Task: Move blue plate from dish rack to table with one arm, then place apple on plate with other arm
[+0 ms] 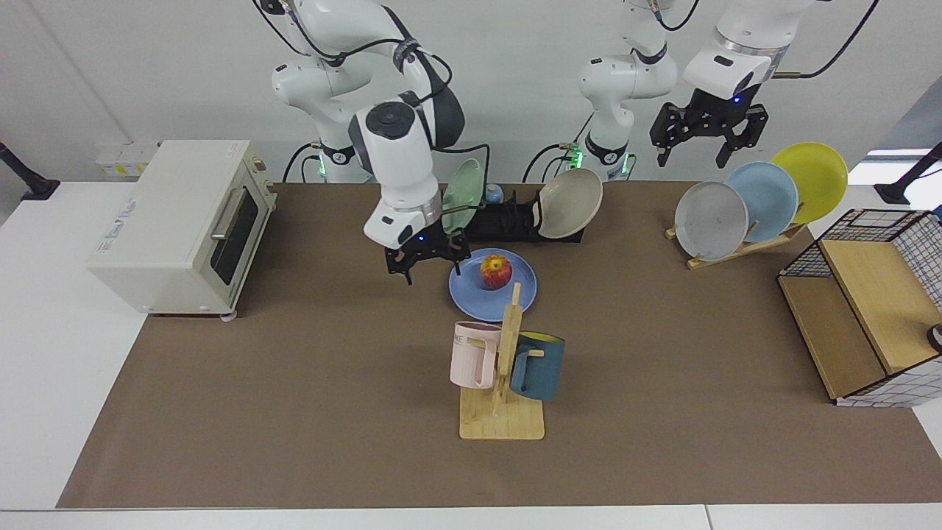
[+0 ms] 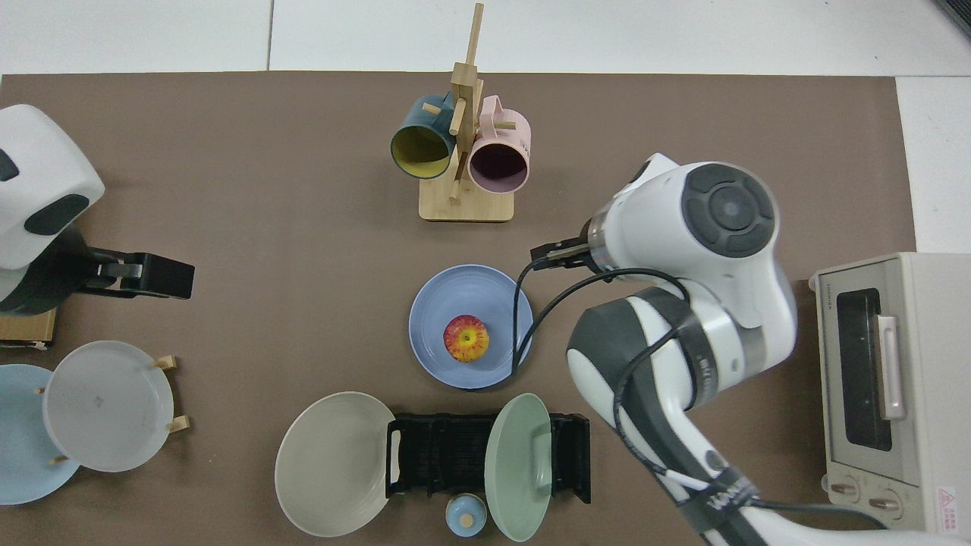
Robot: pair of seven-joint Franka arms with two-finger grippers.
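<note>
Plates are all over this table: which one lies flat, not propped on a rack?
The blue plate in the middle. It lies flat on the mat with the apple on it; all the others lean upright in racks.
</note>
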